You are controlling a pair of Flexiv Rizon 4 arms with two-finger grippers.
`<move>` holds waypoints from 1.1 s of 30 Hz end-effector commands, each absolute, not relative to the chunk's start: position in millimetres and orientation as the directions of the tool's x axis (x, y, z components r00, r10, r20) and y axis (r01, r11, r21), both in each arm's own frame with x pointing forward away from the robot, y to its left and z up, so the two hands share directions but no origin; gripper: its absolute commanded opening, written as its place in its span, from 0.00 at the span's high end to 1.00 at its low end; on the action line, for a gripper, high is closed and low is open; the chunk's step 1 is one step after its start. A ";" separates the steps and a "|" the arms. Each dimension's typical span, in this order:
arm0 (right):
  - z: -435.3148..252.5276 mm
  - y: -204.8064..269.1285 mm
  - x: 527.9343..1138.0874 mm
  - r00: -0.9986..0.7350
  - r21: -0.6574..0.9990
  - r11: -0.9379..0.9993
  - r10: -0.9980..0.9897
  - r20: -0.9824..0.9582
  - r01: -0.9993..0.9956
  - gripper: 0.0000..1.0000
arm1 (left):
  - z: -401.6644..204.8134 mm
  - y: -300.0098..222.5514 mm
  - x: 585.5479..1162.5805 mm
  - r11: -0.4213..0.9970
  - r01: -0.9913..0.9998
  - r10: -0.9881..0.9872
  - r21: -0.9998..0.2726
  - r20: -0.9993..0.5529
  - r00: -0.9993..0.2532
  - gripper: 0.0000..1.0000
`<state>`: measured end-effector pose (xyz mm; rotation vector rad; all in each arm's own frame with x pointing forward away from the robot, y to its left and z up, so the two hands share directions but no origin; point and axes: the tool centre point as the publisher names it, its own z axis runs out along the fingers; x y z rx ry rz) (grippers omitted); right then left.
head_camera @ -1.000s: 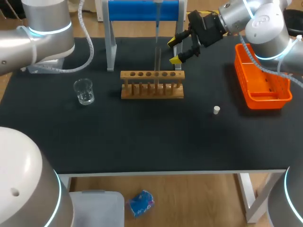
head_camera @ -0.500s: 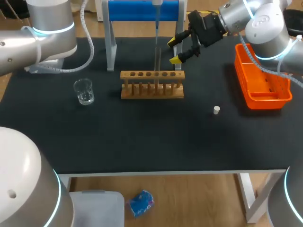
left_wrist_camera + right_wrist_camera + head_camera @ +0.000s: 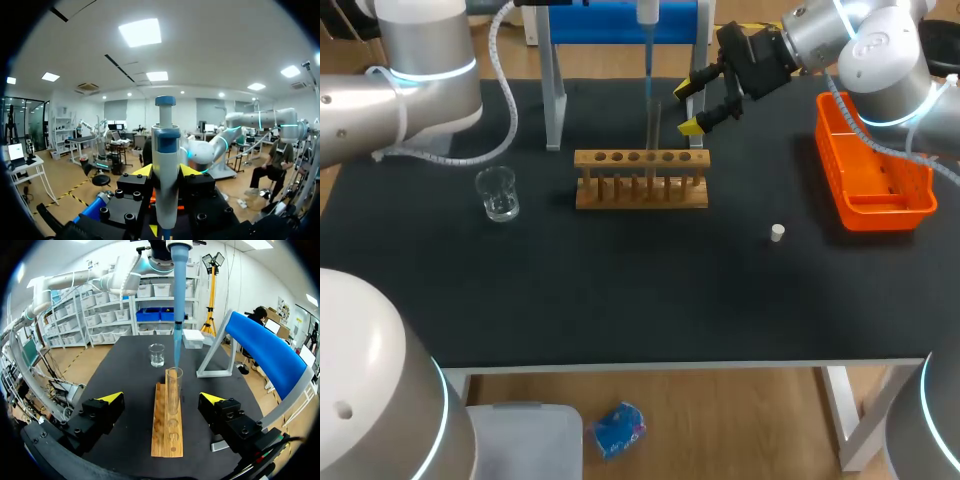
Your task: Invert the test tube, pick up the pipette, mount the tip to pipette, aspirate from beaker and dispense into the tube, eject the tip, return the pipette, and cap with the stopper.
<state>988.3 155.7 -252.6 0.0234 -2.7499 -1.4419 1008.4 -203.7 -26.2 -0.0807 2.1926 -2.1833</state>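
Right wrist view: the pipette [image 3: 178,270] hangs upright, its tip [image 3: 176,347] at the mouth of the tube [image 3: 173,395], which stands in the rack [image 3: 167,432]. The left gripper [image 3: 166,172] pinches the pipette body. The right gripper [image 3: 161,400] is spread, near the rack's end, touching nothing. Judged stage: dispensing. Tube inversion, pickup and tip mounting appear done. Remaining: eject the tip, return the pipette, fit the stopper [image 3: 777,232], which lies apart from the rack. No writing is legible.
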 end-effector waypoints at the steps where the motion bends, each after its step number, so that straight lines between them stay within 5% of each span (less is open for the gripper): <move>1: -252.2 155.2 989.0 -0.999 0.821 0.570 -0.032 0.027 0.004 0.00 | -26.9 -203.0 1008.6 0.004 -0.011 -0.070 -1.000 0.011 -0.997 1.00; 33: -252.2 155.2 989.0 -0.999 0.821 0.570 -0.032 0.027 0.004 0.00 | -18.9 -210.9 1003.2 -0.012 -0.028 -0.073 -1.000 0.029 -0.997 1.00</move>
